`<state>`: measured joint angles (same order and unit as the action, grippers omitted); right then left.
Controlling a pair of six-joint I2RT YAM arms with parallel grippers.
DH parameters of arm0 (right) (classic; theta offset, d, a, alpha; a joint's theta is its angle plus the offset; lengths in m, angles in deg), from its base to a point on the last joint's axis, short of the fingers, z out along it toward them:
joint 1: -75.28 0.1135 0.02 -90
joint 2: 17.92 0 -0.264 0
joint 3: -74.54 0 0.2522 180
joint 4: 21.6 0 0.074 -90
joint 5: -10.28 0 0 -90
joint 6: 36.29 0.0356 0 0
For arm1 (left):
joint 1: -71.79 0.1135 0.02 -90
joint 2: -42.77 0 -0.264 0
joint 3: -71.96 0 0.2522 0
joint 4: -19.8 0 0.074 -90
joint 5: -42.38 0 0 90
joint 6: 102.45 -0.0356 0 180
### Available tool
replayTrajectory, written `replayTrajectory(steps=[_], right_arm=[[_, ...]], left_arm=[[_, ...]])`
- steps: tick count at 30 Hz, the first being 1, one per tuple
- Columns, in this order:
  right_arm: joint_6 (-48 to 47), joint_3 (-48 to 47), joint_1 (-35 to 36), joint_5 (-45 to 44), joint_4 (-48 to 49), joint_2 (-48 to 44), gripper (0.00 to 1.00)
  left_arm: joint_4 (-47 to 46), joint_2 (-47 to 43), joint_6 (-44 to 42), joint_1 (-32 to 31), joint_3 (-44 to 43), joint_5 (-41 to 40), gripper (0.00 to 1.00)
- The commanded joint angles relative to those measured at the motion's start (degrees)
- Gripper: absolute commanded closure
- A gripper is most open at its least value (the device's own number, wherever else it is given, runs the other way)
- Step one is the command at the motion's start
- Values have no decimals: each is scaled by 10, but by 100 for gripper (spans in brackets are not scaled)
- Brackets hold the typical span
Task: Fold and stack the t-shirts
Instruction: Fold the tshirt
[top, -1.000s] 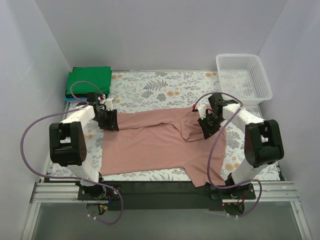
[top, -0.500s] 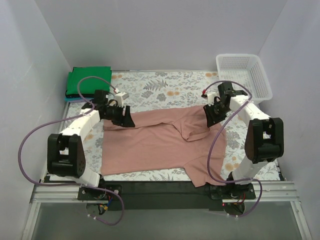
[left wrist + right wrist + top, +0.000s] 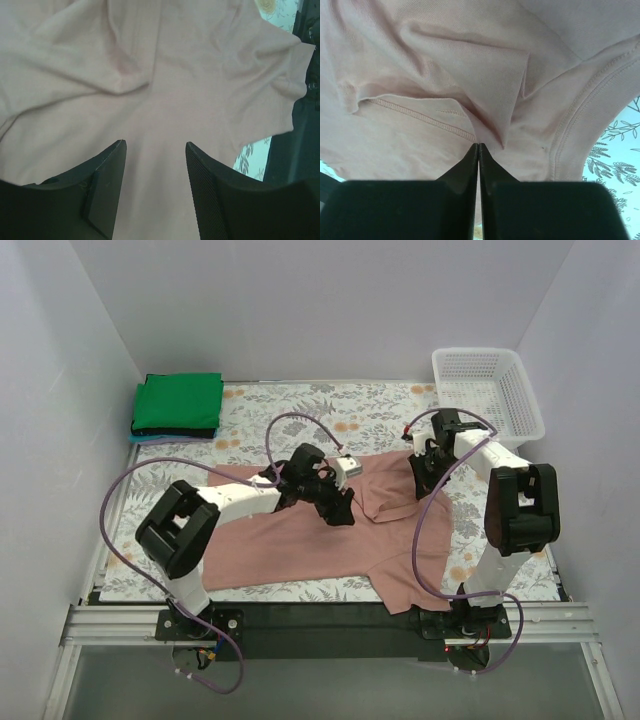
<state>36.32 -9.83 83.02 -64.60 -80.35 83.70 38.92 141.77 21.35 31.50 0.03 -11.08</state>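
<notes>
Floral table cloth (image 3: 300,415) covered at centre by pink-brown t-shirt (image 3: 280,540). L gripper (image 3: 155,145) fingers apart over shirt middle. R gripper (image 3: 478,146) fingers clamped on shirt fold, 2 o'clock. Green t-shirt (image 3: 178,403) stacked at 10 o'clock.

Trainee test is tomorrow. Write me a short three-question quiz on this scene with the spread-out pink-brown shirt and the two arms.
1. True or false: the left gripper is clamped on the dusty pink-brown cloth t-shirt.
2. Where does the bright green folded t-shirt lie? A) in the left gripper; B) atop a stack at the far left corner of the floral-patterned table cloth; C) under the pink-brown t-shirt.
3. Fill in: the right gripper has its fingers ___ at a raised fold of the pink-brown t-shirt.
Key: 1 false, its jaws stand open over the cloth. 2 B. 3 shut.
</notes>
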Motion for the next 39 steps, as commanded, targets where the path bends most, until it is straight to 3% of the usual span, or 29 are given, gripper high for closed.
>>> replayTrajectory(steps=[1,18,23,33,39], right_arm=[[6,4,-4,9,-1,-5,96],[-2,67,-5,18,-19,-85,99],[0,66,-5,26,-21,-83,99],[-3,67,-6,26,-25,-85,99],[-3,66,-5,31,-25,-82,99]], left_arm=[[-107,25,-24,-38,-20,-23,51],[-164,116,-97,-102,-57,-45,58],[-167,130,-123,-125,-67,-80,69],[-193,143,-129,-128,-63,-139,78],[-196,141,-131,-128,-70,-162,89]])
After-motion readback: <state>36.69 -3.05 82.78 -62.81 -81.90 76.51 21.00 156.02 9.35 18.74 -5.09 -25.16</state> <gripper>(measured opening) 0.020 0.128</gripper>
